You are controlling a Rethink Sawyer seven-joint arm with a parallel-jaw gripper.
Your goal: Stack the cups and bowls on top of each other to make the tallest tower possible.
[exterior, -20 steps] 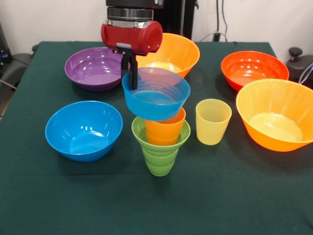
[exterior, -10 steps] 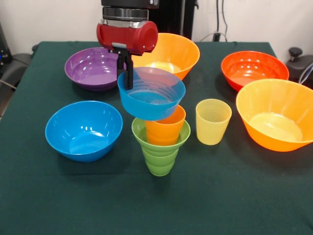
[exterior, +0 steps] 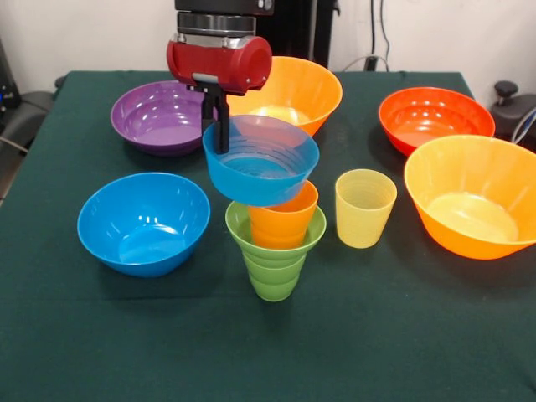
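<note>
The table (exterior: 100, 352) is the largest thing; a dark green cloth covers it, and its near part and left side are cut off by the picture edges. Behind it is a pale wall with some dark cables, and dark equipment shows at both sides, hard to make out.

The arm (exterior: 219, 60) comes down from the top edge, so only its red and black end is visible. It hides a part of the far big orange bowl (exterior: 306, 88). The other big orange bowl (exterior: 469, 197) stands at the right and the picture edge cuts its rim. The purple bowl (exterior: 155, 117) is at the far left, the medium blue bowl (exterior: 142, 222) is in front of it, and the red-orange bowl (exterior: 435, 117) is at the far right.

The tower (exterior: 275, 226) stands near the middle of the table: the green cup (exterior: 273, 268) at the bottom, the orange cup (exterior: 283, 222) sitting inside it, and the small blue bowl (exterior: 261, 163) held just above it, a little tilted. The gripper (exterior: 219, 121) is closed on the left rim of this bowl, with one dark finger outside the wall. The pale yellow cup (exterior: 365, 208) stands upright just beside the tower, at its right, apart from it.
</note>
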